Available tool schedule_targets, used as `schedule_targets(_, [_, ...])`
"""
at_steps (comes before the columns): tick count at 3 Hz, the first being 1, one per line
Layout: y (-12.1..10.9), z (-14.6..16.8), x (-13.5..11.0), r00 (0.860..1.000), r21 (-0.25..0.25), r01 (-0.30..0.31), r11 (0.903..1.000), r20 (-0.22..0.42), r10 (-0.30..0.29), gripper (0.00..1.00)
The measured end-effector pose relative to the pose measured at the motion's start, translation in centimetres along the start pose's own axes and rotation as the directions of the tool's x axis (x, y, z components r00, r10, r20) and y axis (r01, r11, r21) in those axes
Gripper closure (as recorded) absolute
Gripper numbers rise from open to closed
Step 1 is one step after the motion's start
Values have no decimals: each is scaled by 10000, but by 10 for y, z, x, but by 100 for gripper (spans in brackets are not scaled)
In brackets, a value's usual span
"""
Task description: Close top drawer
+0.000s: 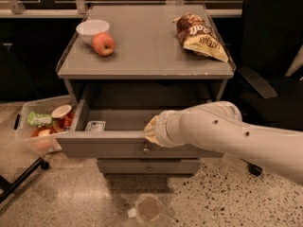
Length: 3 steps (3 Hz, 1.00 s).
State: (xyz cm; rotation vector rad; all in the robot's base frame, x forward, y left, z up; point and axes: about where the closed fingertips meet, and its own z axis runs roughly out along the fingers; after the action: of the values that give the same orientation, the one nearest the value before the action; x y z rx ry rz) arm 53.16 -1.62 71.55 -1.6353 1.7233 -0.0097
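The top drawer (104, 146) of the grey cabinet stands pulled out, with a flat grey front and a small round metal knob (146, 150) at its centre. A small white card (95, 126) lies inside at the left. My white arm (227, 131) reaches in from the right. The gripper (150, 129) at its end sits at the middle of the drawer's front edge, just above the knob, and is mostly hidden by the wrist.
On the cabinet top (147, 46) lie a white bowl (92, 28), a red apple (103, 44) and a chip bag (200, 36). A lower drawer (147, 166) is shut. A clear bin of food (40, 126) sits on the floor at left. A black chair (270, 56) stands at right.
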Motion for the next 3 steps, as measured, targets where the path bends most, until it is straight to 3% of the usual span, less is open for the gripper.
schedule_targets(1, [9,-13,12,9995,144,-325,9994,45,325,85])
schedule_targets(2, [18,-15,25,9981,9,-614,9981,-34,614,100])
schedule_targets(3, [22,-2,37,9968,-320,-772,9965,-227,765,100])
